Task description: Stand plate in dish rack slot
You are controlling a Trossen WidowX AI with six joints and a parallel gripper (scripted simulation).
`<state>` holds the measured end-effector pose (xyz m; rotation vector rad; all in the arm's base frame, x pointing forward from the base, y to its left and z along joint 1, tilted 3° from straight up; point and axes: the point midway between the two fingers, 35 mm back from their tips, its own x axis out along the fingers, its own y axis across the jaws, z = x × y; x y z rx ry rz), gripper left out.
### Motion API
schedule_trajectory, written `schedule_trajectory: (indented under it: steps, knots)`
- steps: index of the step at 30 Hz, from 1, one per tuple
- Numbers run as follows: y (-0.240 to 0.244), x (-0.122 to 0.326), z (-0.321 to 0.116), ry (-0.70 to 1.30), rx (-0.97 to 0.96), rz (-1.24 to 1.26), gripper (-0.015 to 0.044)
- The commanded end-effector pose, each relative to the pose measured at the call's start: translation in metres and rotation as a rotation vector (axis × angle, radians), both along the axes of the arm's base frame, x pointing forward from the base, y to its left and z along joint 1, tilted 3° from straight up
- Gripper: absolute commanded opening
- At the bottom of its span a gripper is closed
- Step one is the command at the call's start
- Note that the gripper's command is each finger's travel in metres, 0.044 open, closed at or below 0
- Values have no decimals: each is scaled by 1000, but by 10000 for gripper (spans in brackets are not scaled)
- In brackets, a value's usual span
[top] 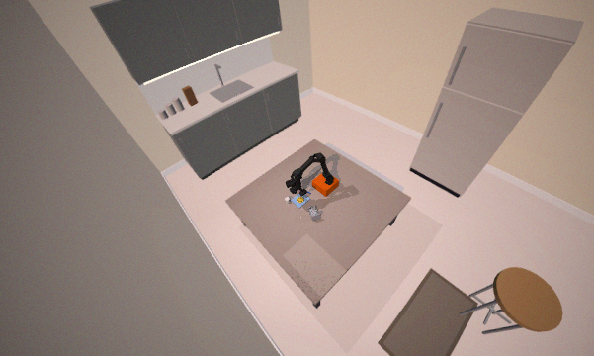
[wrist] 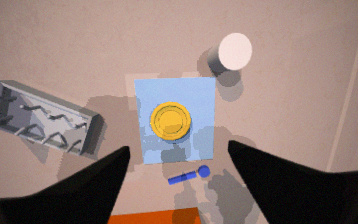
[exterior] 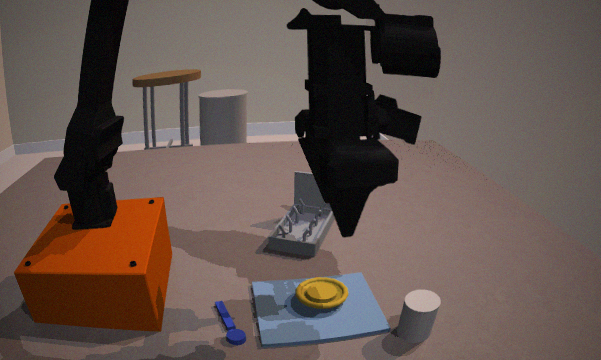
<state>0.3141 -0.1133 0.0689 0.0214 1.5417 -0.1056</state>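
The round yellow plate (wrist: 170, 120) lies flat; the gripper (wrist: 179, 165) hangs spread and empty, fingertips cropped.

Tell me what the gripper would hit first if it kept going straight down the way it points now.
Most likely the yellow plate on the blue mat: in the wrist view it sits between and just ahead of the open, empty gripper. Depth is unclear; it may land on the mat's near edge instead.

Cup (wrist: 234, 52) and spoon (wrist: 189, 175) beside plate (wrist: 170, 120)
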Motion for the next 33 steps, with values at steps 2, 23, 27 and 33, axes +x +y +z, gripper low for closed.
schedule_trajectory:
  steps: [2, 23, 27, 33]
  knots:
    - [3, -14, -56, 36, 6, 5, 400]
    - [2, -10, -80, 36, 6, 5, 400]
    - [1, -10, -86, 36, 6, 5, 400]
    - [1, -10, -96, 36, 6, 5, 400]
